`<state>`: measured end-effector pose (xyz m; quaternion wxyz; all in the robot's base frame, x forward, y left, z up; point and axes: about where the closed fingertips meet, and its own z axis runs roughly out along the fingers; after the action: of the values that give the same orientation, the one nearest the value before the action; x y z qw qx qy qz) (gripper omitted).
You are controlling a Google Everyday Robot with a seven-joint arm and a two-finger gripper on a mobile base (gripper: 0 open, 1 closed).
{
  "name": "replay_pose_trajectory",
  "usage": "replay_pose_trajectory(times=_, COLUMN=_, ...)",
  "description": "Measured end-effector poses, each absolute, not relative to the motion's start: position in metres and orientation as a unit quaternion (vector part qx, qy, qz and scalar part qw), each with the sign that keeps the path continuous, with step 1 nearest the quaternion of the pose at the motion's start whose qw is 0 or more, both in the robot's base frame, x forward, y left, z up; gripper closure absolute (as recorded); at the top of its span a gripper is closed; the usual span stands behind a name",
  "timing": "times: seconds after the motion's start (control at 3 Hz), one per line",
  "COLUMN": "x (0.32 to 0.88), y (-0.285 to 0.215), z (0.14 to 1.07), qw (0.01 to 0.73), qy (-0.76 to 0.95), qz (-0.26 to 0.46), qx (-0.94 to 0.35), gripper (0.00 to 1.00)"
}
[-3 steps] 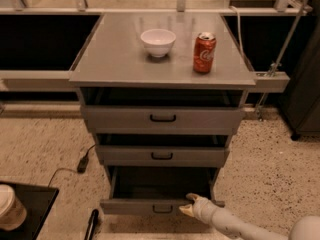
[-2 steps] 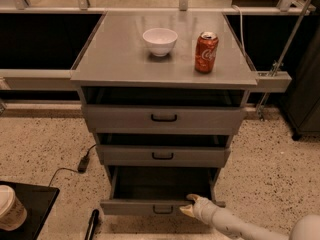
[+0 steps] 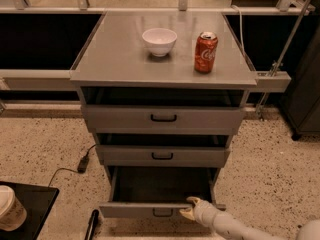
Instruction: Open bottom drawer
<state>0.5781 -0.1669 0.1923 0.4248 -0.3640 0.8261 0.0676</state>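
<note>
The bottom drawer [image 3: 135, 210] is the lowest of three grey drawers in the cabinet; it stands pulled out toward me, its dark inside showing, with its small black bar handle [image 3: 162, 213] on the front. My gripper [image 3: 190, 207] is at the right part of the drawer's front top edge, its pale fingertips over the rim just right of the handle. The white arm runs off to the lower right. The middle drawer [image 3: 162, 155] and top drawer [image 3: 163, 118] sit further back above it.
A white bowl [image 3: 159, 41] and a red soda can [image 3: 205, 52] stand on the cabinet top [image 3: 115, 59]. A black cable and plug [image 3: 82, 163] lie on the speckled floor at left. A paper cup [image 3: 10, 213] sits on a black surface at lower left.
The view has not shifted, the cabinet sitting in the same place in the picture. The drawer and my gripper on its front edge have come slightly further out toward me.
</note>
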Motion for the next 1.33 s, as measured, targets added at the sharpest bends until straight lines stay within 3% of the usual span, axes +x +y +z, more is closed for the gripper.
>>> replay_pose_trajectory(times=1.33, x=0.552, y=-0.159, z=0.193, qw=0.429, qy=0.821, qz=0.083, qx=-0.367, gripper=1.0)
